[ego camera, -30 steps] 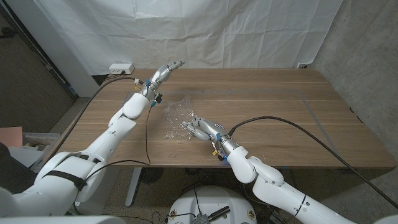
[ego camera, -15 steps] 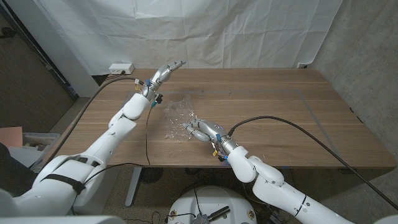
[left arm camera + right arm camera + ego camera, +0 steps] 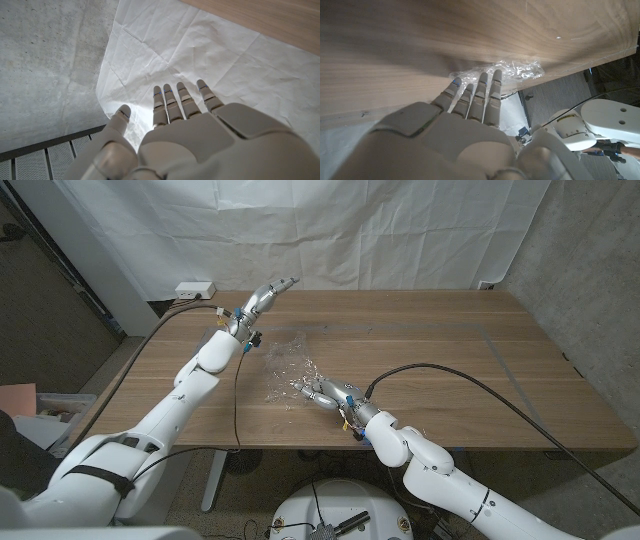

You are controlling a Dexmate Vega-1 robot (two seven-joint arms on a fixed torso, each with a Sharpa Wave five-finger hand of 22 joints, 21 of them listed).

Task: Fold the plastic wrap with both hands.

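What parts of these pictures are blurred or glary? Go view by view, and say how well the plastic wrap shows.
Head view: sharp and evenly lit; the plastic wrap shows as faint glints on the table. Right wrist view: the nearby wood is smeared out of focus, while the wrap beyond the right robot hand glints brightly. Left wrist view: the left robot hand is soft against a brightly lit white sheet.

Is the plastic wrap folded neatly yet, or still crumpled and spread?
Crumpled and loosely spread. The plastic wrap lies as an uneven, wrinkled patch on the table, with the right hand at its near edge; no clean fold shows.
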